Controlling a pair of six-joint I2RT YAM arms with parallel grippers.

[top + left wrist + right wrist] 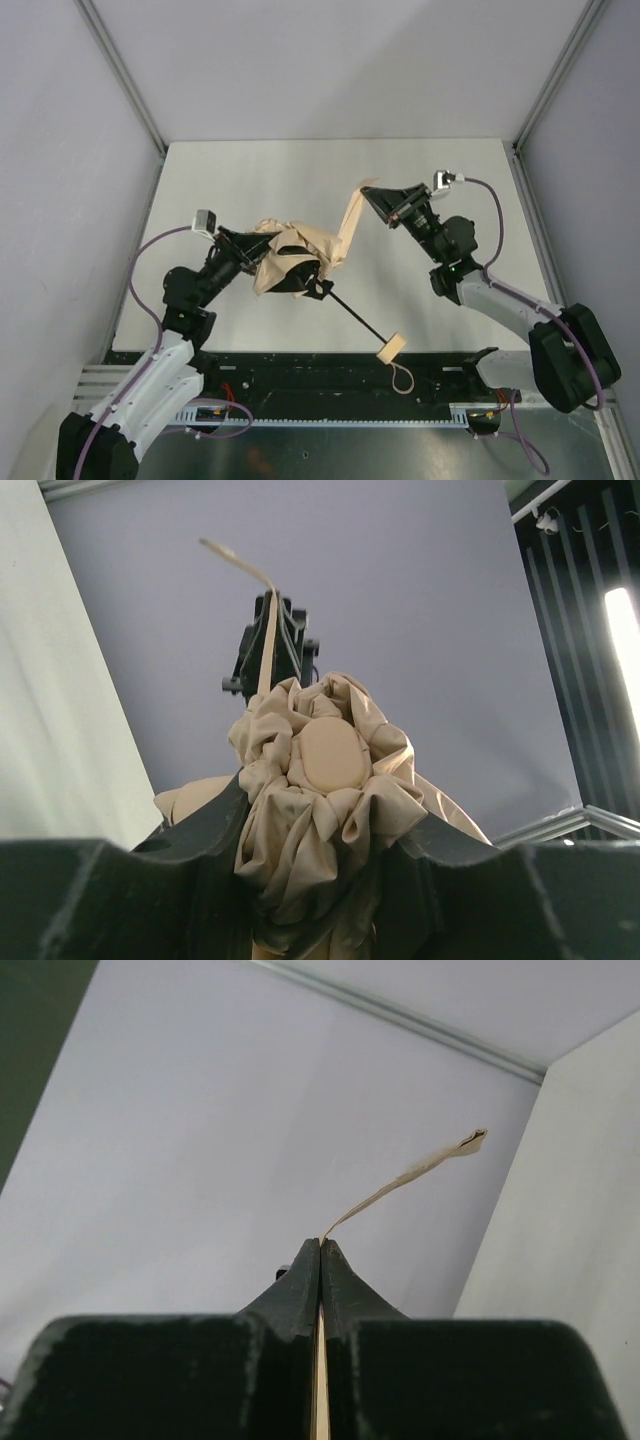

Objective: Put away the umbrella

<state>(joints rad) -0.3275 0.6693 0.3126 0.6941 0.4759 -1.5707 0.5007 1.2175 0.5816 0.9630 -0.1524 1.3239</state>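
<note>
The umbrella is a crumpled tan bundle held above the table, and my left gripper is shut on it. In the left wrist view the gathered fabric fills the space between the black fingers. A flat tan closure strap runs up from the bundle to my right gripper, which is shut on it. In the right wrist view the strap's free end sticks out past the closed tips of that gripper. The thin black shaft slants down to the tan handle and its loop.
The white table is enclosed by pale walls with metal corner posts. A black rail runs along the near edge, between the two arm bases, and the handle lies over it.
</note>
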